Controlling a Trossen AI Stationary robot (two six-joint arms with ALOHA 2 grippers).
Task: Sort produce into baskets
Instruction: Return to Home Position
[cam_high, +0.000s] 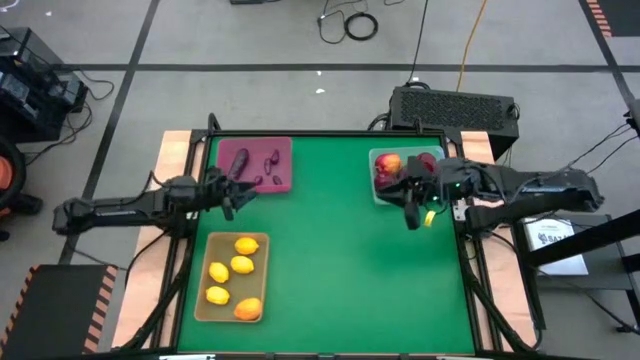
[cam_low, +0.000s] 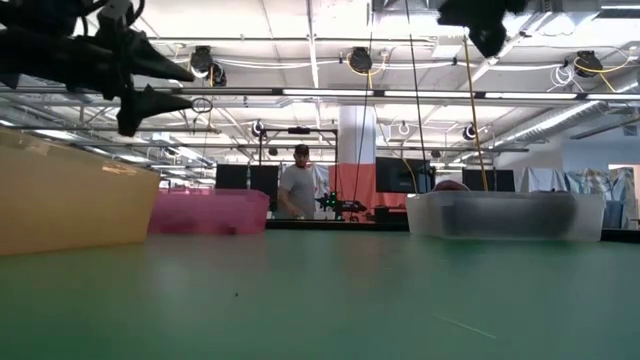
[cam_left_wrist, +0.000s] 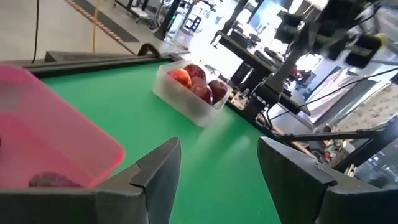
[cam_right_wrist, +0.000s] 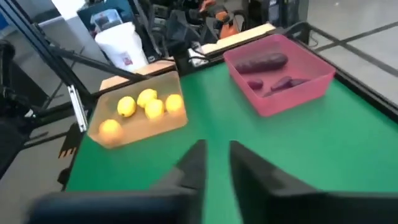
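Purple vegetables (cam_high: 240, 160) lie in the maroon tray (cam_high: 288, 185) at the far left. Red apples (cam_high: 388, 165) lie in the clear tray (cam_high: 374, 155) at the far right. Lemons (cam_high: 242, 264) and one orange fruit (cam_high: 248, 308) lie in the tan tray (cam_high: 200, 300) at the near left. My left gripper (cam_high: 238, 195) hovers open and empty by the maroon tray's near edge; its wide gap shows in the left wrist view (cam_left_wrist: 217, 168). My right gripper (cam_high: 411, 215) hovers above the table just near of the clear tray. Its fingers are nearly together with nothing between them (cam_right_wrist: 217, 158).
Green table surface (cam_high: 350, 260) lies bare between the three trays. Both grippers stay well above the table in the low view, the left (cam_low: 165, 85) and the right (cam_low: 487, 35). A person stands in the room far behind the table (cam_low: 298, 185).
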